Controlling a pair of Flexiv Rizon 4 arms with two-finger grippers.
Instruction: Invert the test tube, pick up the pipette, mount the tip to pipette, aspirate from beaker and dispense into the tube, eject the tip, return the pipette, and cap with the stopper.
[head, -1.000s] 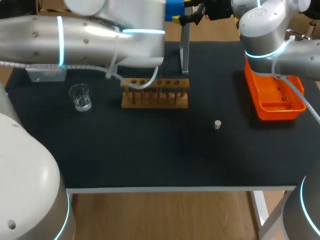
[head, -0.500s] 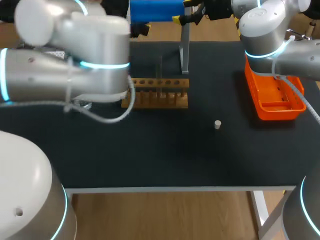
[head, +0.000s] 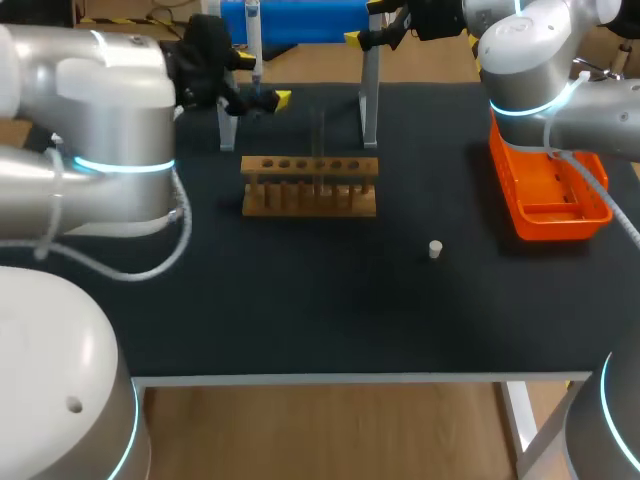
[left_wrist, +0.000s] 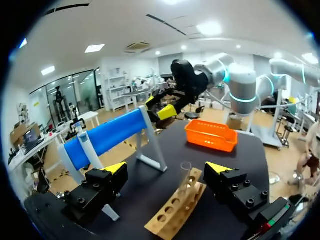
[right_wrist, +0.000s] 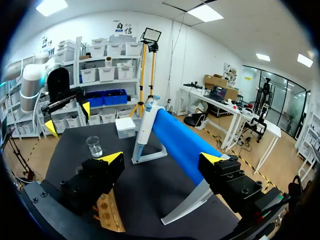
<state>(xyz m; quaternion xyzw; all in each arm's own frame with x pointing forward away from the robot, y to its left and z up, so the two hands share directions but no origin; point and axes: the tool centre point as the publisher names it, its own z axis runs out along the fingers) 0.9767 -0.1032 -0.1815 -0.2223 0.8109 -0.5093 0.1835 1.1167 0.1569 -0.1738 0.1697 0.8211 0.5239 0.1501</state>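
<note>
The table (head: 300, 320) bears an orange tray (head: 545, 190) and, seemingly, a blue cylinder (head: 300, 20).

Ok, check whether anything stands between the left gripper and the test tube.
Nothing visible does. The test tube stands upright in the wooden rack just ahead of the left gripper, whose fingers are open, with nothing in the gap between them.

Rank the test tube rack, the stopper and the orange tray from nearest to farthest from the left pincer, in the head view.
1. The test tube rack, mid-table, close by the left pincer.
2. The stopper, right of centre.
3. The orange tray, at the right edge.
</note>
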